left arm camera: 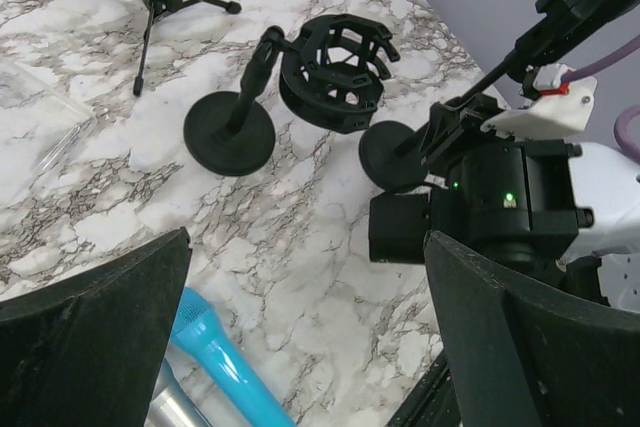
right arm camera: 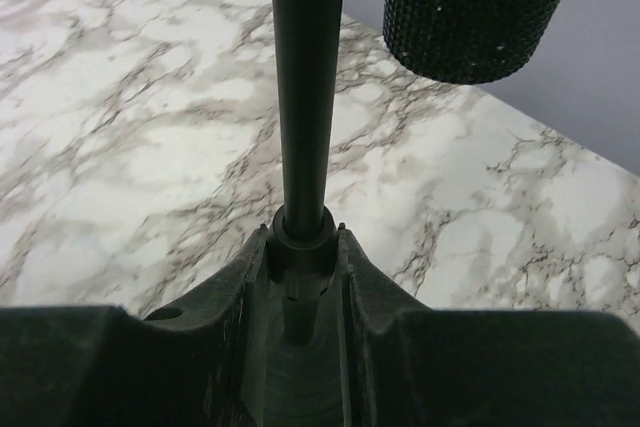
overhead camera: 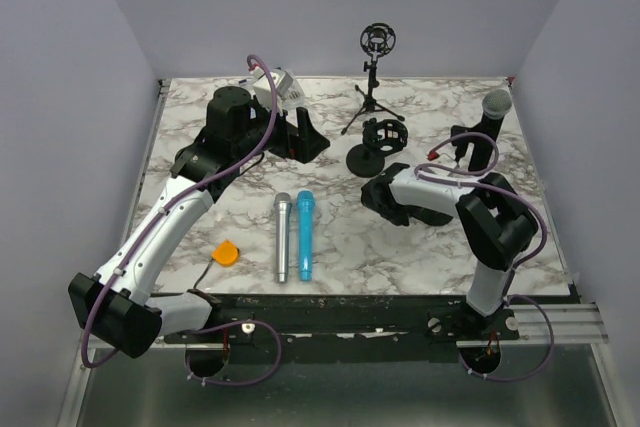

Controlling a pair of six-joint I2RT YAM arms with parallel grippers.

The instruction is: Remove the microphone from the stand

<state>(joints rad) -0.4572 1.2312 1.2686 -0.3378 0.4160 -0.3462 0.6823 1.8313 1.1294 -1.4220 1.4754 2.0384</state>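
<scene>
Overhead, the microphone [overhead camera: 489, 119] stands at the back right of the table [overhead camera: 400, 247], mesh head up, seated in its stand [overhead camera: 463, 142]. The right arm [overhead camera: 490, 232] bends round and reaches in low beside it, by my reading to brace the stand while the microphone is drawn out. The left gripper [overhead camera: 300, 134] hovers at the back left, well apart from it, so the pull has not begun. A silver microphone [overhead camera: 283, 237] and a blue microphone [overhead camera: 304, 235] lie side by side near the front, with an orange piece [overhead camera: 227, 252] to their left.

From the left wrist, that gripper's fingers [left arm camera: 100, 327] are spread wide with nothing between them. Beyond sit a shock-mount stand [left arm camera: 300, 87] and the right arm.

From the right wrist, the right gripper [right arm camera: 302, 257] is pinched on the stand's thin pole [right arm camera: 305, 77] at a collar, with the lower end of the microphone's black handle above and to the right.

The marble-patterned top looks smooth, so a free base could slide, hence the hold; plain lilac walls [overhead camera: 100, 47] close in three sides
</scene>
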